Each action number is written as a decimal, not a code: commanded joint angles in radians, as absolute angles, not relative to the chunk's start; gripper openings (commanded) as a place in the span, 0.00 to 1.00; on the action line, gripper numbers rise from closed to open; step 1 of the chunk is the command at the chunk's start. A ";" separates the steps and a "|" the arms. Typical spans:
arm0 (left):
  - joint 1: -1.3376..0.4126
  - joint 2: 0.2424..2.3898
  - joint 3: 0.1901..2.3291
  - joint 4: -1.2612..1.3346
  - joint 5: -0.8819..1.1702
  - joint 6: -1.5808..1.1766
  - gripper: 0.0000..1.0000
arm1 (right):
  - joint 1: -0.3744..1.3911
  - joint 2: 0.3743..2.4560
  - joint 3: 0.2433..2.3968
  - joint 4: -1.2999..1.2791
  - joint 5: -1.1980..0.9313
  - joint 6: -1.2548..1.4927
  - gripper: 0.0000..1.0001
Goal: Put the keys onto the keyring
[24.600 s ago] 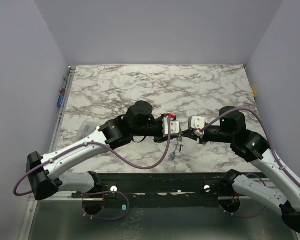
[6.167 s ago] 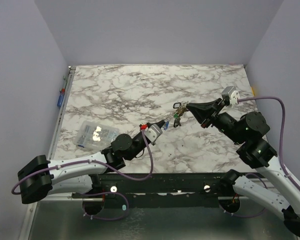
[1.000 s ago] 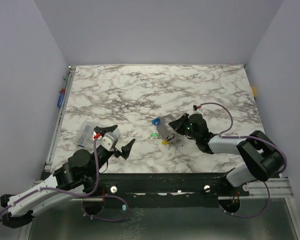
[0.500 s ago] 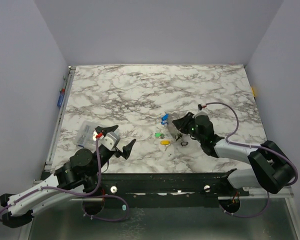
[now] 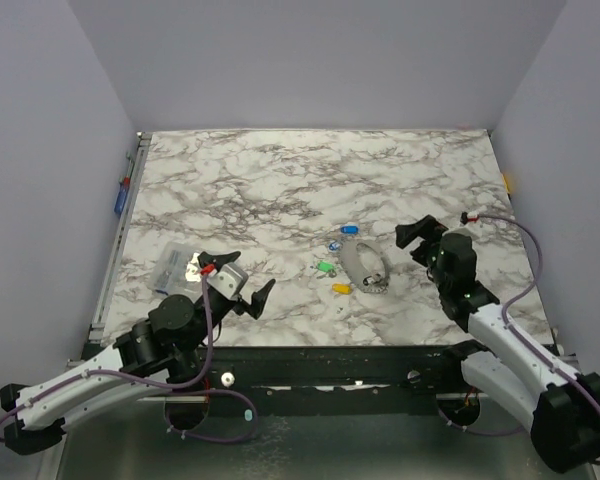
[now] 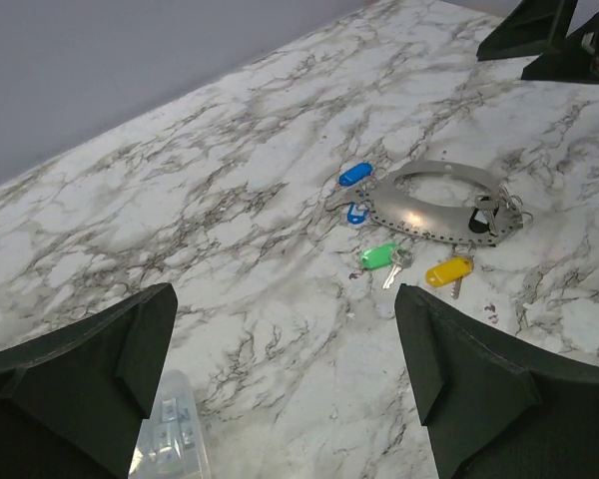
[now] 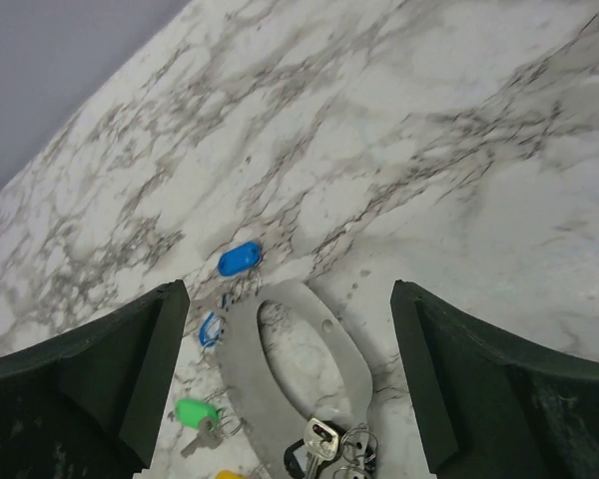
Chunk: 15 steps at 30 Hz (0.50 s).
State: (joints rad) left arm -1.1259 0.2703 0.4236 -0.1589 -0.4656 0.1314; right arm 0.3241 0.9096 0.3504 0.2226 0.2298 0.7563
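1. Meanwhile, both arms sit clear of the work. The left end effector is spread wide & empty at the front-left of the marble surface. The right end effector is likewise agape, holding nothing, just right of the hardware.
2. Keys w/ blue, green & yellow tags lie flat in a row along the left flank of a silvery oval plate. Whether they touch it or only lie beside it can't be told.
3. The keyring is apparently the oval plate itself, with the bunch of bare keys at its near end.
4. Top view: the plate's long axis runs diagonally, far-left to near-right, w/ the bunch at the near-right tip. The tags lie approx. left-right.
5. Likely next step: lift one tagged key. It's best gripped by the plastic tag, coming straight down w/ jaws across its short width, as the blade lies flush. The other arm should steady the ring so it can't skate.
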 commanded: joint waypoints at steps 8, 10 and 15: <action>-1.124 0.464 0.450 -0.131 -0.619 0.057 0.99 | 0.305 0.773 0.589 0.002 0.369 0.424 1.00; -1.125 0.527 0.467 -0.125 -0.635 0.062 0.99 | 0.305 0.790 0.626 -0.044 0.332 0.407 1.00; -1.093 0.718 0.521 -0.074 -0.680 0.087 0.99 | 0.305 0.843 0.705 -0.187 0.329 0.445 1.00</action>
